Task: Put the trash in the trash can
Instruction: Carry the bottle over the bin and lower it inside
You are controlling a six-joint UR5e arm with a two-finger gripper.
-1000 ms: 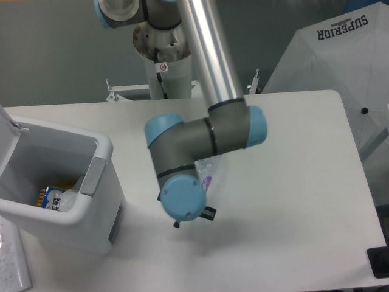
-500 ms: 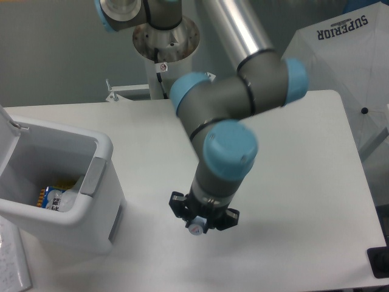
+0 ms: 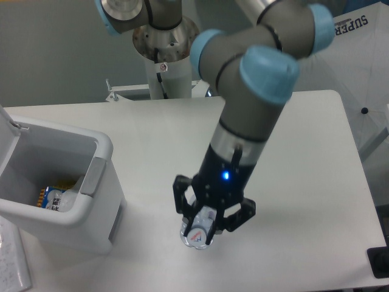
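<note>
The arm has swung upright and its black tool (image 3: 203,234) now stands clenched around the crushed clear plastic bottle (image 3: 198,233) high above the white desk (image 3: 304,152), ready to carry it left to the boxy white plastic trash can (image 3: 91,182).

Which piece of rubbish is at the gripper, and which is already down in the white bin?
The crushed clear plastic bottle sits between the fingers of the gripper above the table. The orange-and-blue packet lies inside the white bin.
</note>
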